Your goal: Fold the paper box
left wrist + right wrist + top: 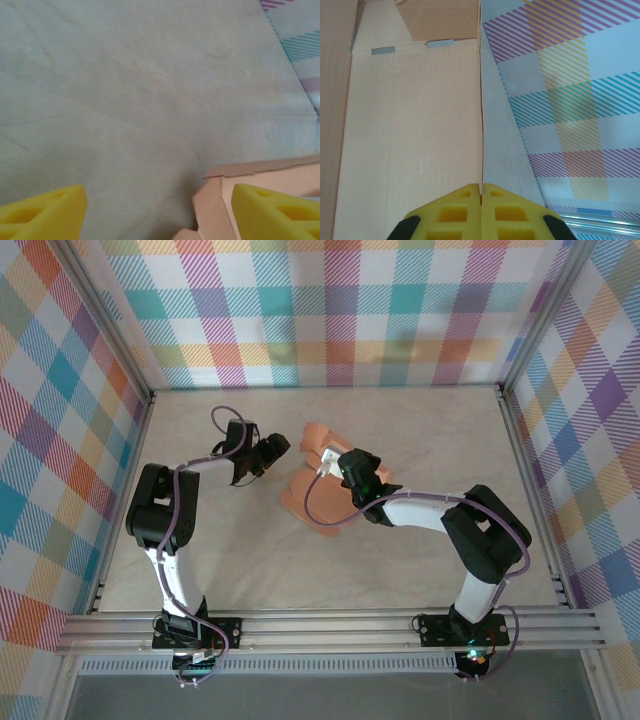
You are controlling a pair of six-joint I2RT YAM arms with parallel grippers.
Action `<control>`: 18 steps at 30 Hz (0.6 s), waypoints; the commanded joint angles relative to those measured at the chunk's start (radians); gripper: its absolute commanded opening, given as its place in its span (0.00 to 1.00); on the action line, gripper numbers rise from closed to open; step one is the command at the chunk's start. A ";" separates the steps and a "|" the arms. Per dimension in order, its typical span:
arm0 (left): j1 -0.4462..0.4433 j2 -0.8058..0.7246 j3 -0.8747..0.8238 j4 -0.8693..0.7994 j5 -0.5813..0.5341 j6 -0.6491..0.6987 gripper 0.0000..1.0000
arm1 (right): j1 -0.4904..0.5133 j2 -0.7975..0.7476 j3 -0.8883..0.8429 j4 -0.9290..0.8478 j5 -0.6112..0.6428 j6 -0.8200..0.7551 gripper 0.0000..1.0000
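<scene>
Two arms reach in from the near edge of the tabletop (250,550) in the overhead view and meet about the middle, a little toward the far edge, where the paper box (300,498) lies as a partly raised salmon-orange sheet. The left gripper (265,455) sits just beside the sheet's left side. The right gripper (333,460) is over the card itself, and its black wrist and looping purple cable (330,515) cover much of the sheet's middle. Plaid walls (340,310) close in the far, left and right edges, and an aluminium rail (330,625) runs along the near edge.

From the left wrist, the left gripper (159,202) stands with its yellow fingers (40,212) well apart. One is over bare tabletop (125,100); the other overlaps a corner of the paper box (260,175), whose raised edge and side wall show beside it. Open surface lies between the two pads, and nothing is clamped. A strip of plaid wall (300,45) crosses the upper right corner.

From the right wrist, the right gripper (481,192) has its yellow tips pressed together, and the edge of an upright card panel runs straight down into the seam between them, so it is pinching the paper box (415,125). Two small grey slots (383,50) mark the fold at the panel's far end. The plaid wall (560,75) rises beyond, with a bit of rail (590,220) below it.
</scene>
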 commanded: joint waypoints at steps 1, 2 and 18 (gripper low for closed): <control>0.004 0.017 -0.001 0.050 0.078 -0.040 0.68 | -0.003 -0.025 0.010 0.022 0.008 0.010 0.00; -0.002 0.016 -0.010 0.070 0.091 -0.044 0.65 | -0.003 -0.024 0.016 0.013 0.008 0.020 0.00; -0.052 0.065 0.017 0.106 0.201 0.068 0.57 | -0.047 -0.104 0.082 -0.272 -0.139 0.307 0.00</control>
